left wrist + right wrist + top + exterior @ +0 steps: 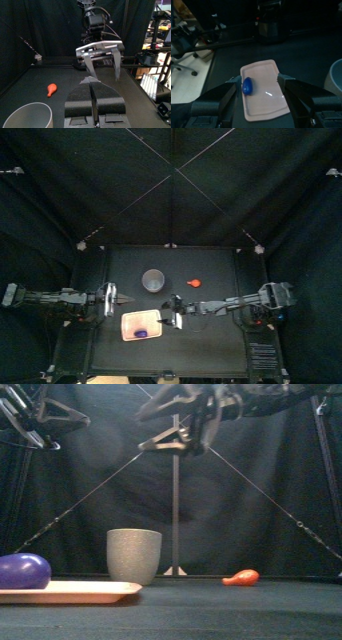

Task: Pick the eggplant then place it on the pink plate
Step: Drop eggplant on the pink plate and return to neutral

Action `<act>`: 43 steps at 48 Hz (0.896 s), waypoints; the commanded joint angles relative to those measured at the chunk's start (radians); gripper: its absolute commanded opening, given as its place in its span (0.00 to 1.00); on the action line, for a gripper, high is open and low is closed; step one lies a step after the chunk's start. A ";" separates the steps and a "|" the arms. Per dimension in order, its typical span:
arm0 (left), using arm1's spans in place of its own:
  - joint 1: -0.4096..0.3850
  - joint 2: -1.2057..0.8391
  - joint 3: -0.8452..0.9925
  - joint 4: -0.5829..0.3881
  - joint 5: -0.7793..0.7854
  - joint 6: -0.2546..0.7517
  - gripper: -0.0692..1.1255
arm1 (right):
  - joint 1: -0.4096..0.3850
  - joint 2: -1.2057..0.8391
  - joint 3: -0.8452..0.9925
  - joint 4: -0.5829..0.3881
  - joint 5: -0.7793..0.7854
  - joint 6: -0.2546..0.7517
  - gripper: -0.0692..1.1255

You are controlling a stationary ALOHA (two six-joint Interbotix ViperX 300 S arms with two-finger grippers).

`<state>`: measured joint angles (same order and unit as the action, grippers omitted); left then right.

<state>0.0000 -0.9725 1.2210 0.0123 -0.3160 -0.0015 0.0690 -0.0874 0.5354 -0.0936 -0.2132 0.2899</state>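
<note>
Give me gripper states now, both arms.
Left gripper: closed, empty.
Right gripper: open, empty, over the pink plate; the eggplant lies on it.

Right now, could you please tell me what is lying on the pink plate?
One purple eggplant sits toward the pink plate's left end in the front view; the rest is bare. The patch of plate beneath it is hidden.

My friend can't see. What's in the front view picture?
A purple eggplant sits on the pink tray at the left. A tall grey cup stands beside it, and a small red toy lies further right.
</note>
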 commanded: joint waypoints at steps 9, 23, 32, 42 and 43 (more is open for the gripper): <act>-0.003 0.000 -0.009 0.002 -0.006 0.002 0.03 | 0.005 -0.334 0.273 -0.011 -0.192 -0.008 0.83; -0.003 -0.002 -0.008 0.002 -0.005 0.002 0.03 | -0.018 -0.692 0.477 -0.064 -0.186 -0.006 0.83; -0.003 -0.003 -0.006 0.002 -0.006 0.002 0.03 | -0.087 -0.908 0.580 -0.066 -0.107 -0.003 0.83; -0.002 -0.003 -0.006 0.002 -0.005 0.003 0.03 | -0.107 -0.971 0.623 -0.064 -0.026 0.000 0.83; -0.003 -0.003 -0.006 0.002 -0.005 0.003 0.03 | -0.107 -0.966 0.624 -0.064 -0.023 0.000 0.83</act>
<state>-0.0015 -0.9787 1.2272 0.0123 -0.3160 0.0000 -0.0368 -1.0661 1.1674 -0.1595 -0.2485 0.2899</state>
